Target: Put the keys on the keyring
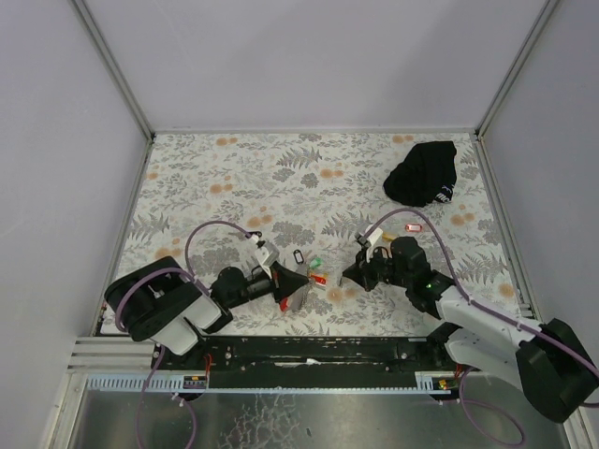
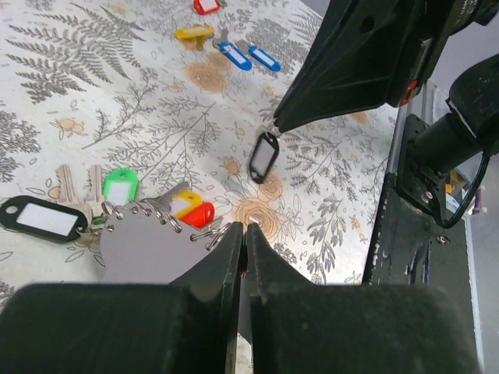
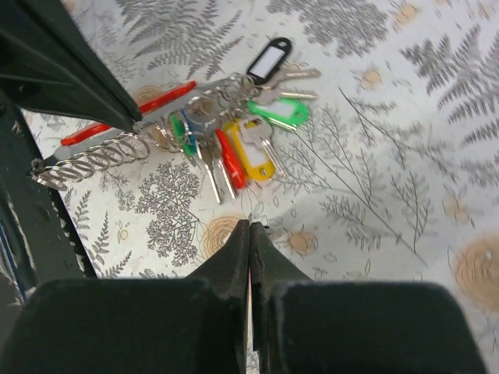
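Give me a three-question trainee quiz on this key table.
1. True or false: the left claw and the right claw are both shut.
2. What lies at the far right of the table? A) a black cloth bundle B) a bowl C) a box
3. Fill in: the left wrist view shows ____ blue tags lying side by side.
Key: 1 true; 2 A; 3 two.
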Controlling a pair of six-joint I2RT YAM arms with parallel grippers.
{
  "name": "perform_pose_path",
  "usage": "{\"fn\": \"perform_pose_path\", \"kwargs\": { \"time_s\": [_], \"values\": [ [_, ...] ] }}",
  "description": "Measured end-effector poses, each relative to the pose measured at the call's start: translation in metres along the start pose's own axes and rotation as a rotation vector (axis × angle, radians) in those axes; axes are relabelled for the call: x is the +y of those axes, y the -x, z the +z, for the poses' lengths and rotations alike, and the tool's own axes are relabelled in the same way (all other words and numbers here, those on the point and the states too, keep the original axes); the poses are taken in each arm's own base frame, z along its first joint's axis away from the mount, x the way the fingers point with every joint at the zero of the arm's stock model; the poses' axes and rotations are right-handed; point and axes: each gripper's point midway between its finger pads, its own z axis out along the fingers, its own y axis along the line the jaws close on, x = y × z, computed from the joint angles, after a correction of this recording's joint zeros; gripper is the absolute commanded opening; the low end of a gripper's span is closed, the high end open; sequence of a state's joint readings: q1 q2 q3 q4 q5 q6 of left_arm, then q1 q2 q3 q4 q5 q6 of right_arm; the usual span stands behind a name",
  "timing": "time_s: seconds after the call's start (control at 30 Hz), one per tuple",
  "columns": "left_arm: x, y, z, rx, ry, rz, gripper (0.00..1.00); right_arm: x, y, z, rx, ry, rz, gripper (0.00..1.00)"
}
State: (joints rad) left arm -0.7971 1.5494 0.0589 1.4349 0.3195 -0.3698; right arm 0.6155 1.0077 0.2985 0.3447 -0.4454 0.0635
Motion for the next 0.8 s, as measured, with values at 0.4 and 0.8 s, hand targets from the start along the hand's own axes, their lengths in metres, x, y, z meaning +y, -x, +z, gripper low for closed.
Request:
{"fn": "perform_pose_path", "kwargs": {
  "time_s": [0.4, 0.8],
  "values": [
    [0.000, 0.025, -0.001, -0.088, 0.024, 0.030, 0.00, -0.004, -0.008, -0.047, 0.128, -0.271, 0.434, 0.00],
    [-0.001, 0.027, -0.002, -0.086, 0.026, 0.031, 0.00, -0.045, -0.058, -0.057, 0.353, -0.572, 0.511, 0.00]
  ]
}}
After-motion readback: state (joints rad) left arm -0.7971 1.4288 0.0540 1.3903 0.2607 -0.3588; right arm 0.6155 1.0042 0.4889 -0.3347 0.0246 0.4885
